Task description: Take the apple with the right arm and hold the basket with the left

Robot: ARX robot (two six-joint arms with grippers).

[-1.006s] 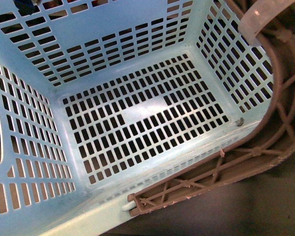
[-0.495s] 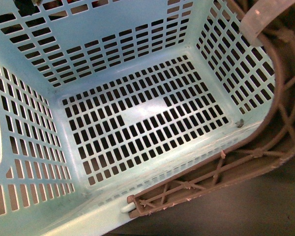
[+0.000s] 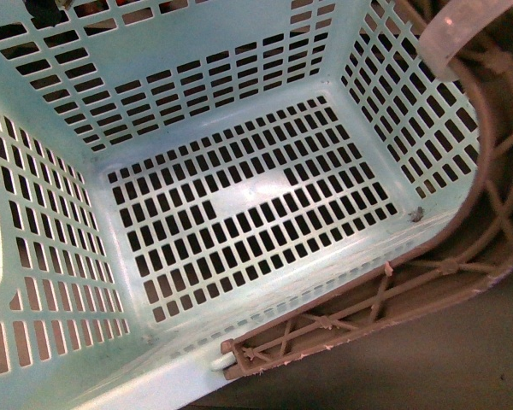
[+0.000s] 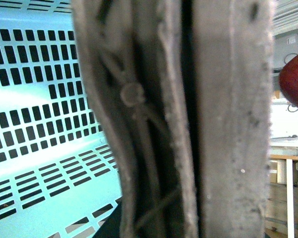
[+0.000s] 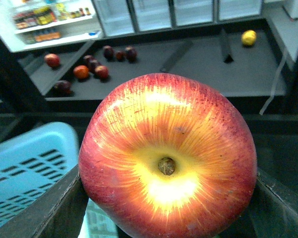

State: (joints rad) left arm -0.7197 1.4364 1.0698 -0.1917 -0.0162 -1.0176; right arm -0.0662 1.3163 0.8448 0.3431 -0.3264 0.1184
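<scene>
The light turquoise basket (image 3: 239,30) fills the front view, its slotted floor bare, and its brown ribbed handle (image 3: 483,179) curves along the right side. In the left wrist view the handle (image 4: 228,124) stands close up across the picture. My left gripper is shut on the handle, and its fingers do not show. The basket wall (image 4: 35,124) lies behind it. The red apple (image 5: 169,158) with its yellow stem dimple sits in my right gripper (image 5: 169,213), which is shut on it between dark fingers (image 5: 44,208). The apple's edge (image 4: 295,79) also shows beside the handle.
Beyond the apple lies a dark shelf (image 5: 198,59) with several red fruits (image 5: 89,67) and a yellow fruit (image 5: 248,37). A basket corner (image 5: 30,163) lies below and to the left of the apple. Glass-door coolers (image 5: 39,20) stand behind. A wooden frame (image 4: 288,163) shows past the handle.
Almost nothing has changed. The basket and its handle have shifted only a few pixels in the front view.
</scene>
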